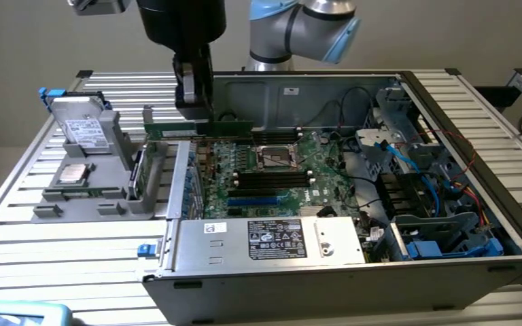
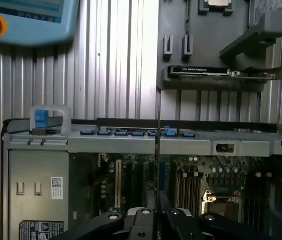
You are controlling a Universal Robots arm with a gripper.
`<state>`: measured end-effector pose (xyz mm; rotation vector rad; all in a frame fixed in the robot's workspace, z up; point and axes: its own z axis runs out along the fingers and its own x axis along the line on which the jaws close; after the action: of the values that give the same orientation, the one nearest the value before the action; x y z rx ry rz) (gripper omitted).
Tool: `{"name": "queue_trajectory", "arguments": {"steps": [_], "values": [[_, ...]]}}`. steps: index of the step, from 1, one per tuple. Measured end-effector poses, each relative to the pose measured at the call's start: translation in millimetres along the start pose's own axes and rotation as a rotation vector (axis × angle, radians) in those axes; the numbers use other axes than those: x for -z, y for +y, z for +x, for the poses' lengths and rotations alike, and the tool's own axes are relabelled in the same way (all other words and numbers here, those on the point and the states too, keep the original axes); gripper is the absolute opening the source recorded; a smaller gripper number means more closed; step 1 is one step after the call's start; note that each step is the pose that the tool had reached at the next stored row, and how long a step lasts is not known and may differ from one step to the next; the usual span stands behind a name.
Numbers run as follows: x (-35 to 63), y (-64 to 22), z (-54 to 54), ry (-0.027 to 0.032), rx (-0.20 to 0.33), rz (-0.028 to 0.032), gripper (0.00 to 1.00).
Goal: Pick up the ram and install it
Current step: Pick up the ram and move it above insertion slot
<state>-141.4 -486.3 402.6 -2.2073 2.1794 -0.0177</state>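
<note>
My gripper (image 1: 195, 114) is shut on the ram (image 1: 234, 127), a long thin green stick held level by its middle. It hangs in the air over the far corner of the open computer case (image 1: 334, 272), towards the exterior view's left. In the wrist view the ram (image 2: 157, 160) shows edge-on as a thin dark line running out from between my fingers (image 2: 175, 216). Past it in that view lie the case wall and the motherboard. The black memory slots (image 1: 272, 178) lie beside the CPU socket (image 1: 276, 157), lower than the stick and towards the exterior view's right of it.
A grey parts fixture (image 1: 89, 197) stands on the slatted table at the exterior view's left, holding a hard drive (image 1: 87, 130), a CPU and a green expansion card (image 2: 220, 73). The power supply (image 1: 270, 239), cables and a drive cage (image 1: 442, 234) crowd the case. A teach pendant (image 2: 26, 20) lies nearby.
</note>
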Motion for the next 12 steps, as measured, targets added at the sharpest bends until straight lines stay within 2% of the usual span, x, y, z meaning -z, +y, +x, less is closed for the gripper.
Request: {"name": "queue_trajectory", "arguments": {"steps": [4, 12], "values": [[-0.6, -18.0, 1.3, -0.0023, 0.000, 0.0002, 0.14], [-2.0, -54.3, 1.9, -0.0118, 0.000, 0.0002, 0.14]]}}
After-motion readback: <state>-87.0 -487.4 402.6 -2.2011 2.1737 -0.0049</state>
